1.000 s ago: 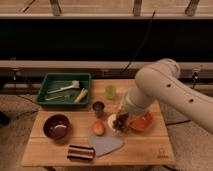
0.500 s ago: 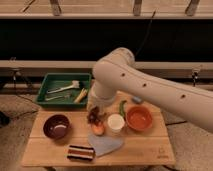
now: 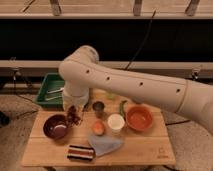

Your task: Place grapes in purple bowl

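The purple bowl (image 3: pixel 56 127) stands at the left of the wooden table (image 3: pixel 145 150). My gripper (image 3: pixel 74 111) hangs from the large white arm (image 3: pixel 130 85), just right of the bowl's rim and well above it. It is shut on the grapes (image 3: pixel 74 118), a small dark bunch that dangles beside the bowl's right edge. The inside of the bowl looks dark purple and glossy with nothing in it.
A round orange fruit (image 3: pixel 98 128), a white cup (image 3: pixel 116 122) and an orange-red bowl (image 3: pixel 139 118) sit mid-table. A dark cup (image 3: pixel 99 107) and a green item (image 3: pixel 122 106) stand behind. A green tray (image 3: pixel 50 91) is back left. A striped block (image 3: pixel 81 153) and blue cloth (image 3: pixel 105 145) lie in front.
The arm has swung left across the table with the grapes, from near the orange-red bowl, past the orange fruit, to the purple bowl's right edge.
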Controlling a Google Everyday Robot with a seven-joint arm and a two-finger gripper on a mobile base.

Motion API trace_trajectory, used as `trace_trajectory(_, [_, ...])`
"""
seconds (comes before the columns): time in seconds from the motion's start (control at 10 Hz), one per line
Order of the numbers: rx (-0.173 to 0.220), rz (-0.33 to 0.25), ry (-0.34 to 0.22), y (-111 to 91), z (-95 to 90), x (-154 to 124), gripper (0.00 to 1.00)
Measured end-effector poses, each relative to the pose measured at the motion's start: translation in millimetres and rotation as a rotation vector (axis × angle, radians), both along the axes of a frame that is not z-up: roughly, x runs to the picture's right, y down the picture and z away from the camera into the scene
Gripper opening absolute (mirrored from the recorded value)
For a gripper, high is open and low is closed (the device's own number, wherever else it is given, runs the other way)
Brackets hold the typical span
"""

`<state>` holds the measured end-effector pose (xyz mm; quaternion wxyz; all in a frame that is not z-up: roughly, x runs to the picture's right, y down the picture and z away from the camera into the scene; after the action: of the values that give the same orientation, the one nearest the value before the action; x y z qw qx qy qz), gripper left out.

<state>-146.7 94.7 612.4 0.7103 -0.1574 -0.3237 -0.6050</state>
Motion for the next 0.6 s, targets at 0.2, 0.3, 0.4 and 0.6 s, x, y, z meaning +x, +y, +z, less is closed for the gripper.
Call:
trace_trajectory(0.2, [-0.014,-0.023,-0.014,8.7,14.3,-15.4,0.14])
trace_trajectory(0.3, [-0.02,-0.032,-0.021,11.5,18.6,-22.4,0.14])
trace_trajectory(0.4, [-0.025,-0.038,-0.023,13.0,23.8,-27.9,0.14])
trace_trajectory(0.6, [-0.034,-0.049,-0.026,15.0,32.5,-40.4,0.14])
